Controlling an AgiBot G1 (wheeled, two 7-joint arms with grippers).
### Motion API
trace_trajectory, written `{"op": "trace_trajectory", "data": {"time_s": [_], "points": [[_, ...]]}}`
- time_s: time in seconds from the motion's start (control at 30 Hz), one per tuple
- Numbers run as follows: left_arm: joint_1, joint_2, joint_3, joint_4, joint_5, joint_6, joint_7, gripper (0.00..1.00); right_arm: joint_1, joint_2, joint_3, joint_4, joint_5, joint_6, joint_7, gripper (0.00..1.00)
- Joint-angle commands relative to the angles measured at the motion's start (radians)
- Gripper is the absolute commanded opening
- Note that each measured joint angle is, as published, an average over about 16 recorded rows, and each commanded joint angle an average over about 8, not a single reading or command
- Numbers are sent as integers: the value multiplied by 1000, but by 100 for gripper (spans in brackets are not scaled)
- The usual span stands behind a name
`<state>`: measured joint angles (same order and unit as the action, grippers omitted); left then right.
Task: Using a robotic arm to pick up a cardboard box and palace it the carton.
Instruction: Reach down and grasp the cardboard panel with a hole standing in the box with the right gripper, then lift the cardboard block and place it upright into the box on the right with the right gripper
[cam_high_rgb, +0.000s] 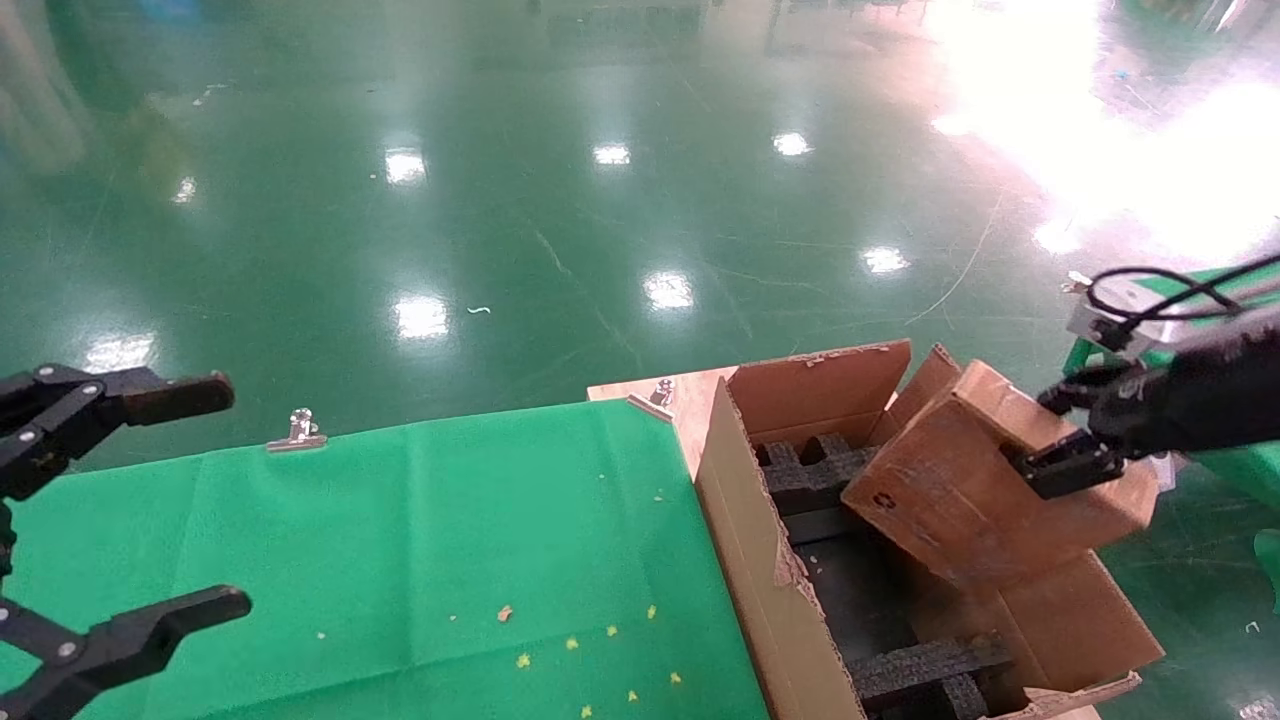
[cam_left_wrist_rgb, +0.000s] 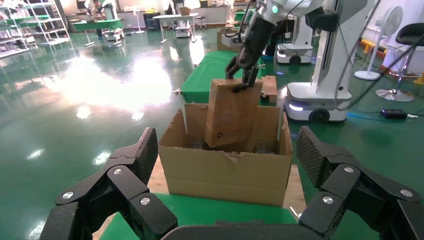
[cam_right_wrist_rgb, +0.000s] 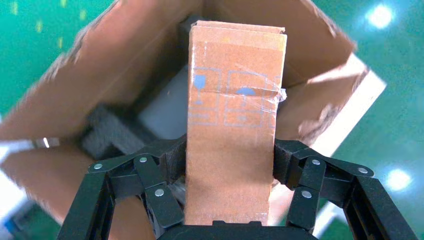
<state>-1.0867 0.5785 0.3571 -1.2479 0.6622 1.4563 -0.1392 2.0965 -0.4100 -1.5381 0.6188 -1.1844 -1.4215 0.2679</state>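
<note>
My right gripper (cam_high_rgb: 1060, 440) is shut on the small brown cardboard box (cam_high_rgb: 960, 490) and holds it tilted over the open carton (cam_high_rgb: 745, 560), its lower end dipping between the flaps. In the right wrist view the box (cam_right_wrist_rgb: 232, 125) sits clamped between both black fingers (cam_right_wrist_rgb: 165, 165), above the carton's black foam inserts (cam_right_wrist_rgb: 107, 135). In the left wrist view the white robotic arm (cam_left_wrist_rgb: 280, 10) with a green ring light holds the box (cam_left_wrist_rgb: 231, 112) upright in the carton (cam_left_wrist_rgb: 225, 172). My left gripper (cam_high_rgb: 190, 500) is open and empty at the far left over the green cloth.
The carton stands at the right end of a table covered by green cloth (cam_high_rgb: 400, 560), held by metal clips (cam_high_rgb: 297, 432). Small crumbs lie on the cloth. Shiny green floor lies beyond. A white robot base (cam_left_wrist_rgb: 320, 100) and another green table stand behind the carton.
</note>
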Motion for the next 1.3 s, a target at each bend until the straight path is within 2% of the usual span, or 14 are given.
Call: {"op": "trace_trajectory", "data": {"time_s": [0.03, 0.3, 0.53, 0.77, 0.9, 1.3], "points": [[0, 0, 0, 0, 0, 0, 0, 100, -42, 32, 8, -10, 45, 32, 54, 0], [0, 0, 0, 0, 0, 0, 0, 100, -149, 148, 6, 109, 147, 163, 211, 0], [0, 0, 0, 0, -1, 0, 0, 100, -191, 198, 4, 177, 194, 225, 250, 0], [0, 0, 0, 0, -1, 0, 0, 100, -181, 181, 3, 160, 182, 211, 246, 0], [0, 0, 0, 0, -1, 0, 0, 100, -187, 163, -7, 154, 163, 231, 282, 0], [0, 0, 0, 0, -1, 0, 0, 100, -168, 84, -70, 179, -17, 348, 601, 0]]}}
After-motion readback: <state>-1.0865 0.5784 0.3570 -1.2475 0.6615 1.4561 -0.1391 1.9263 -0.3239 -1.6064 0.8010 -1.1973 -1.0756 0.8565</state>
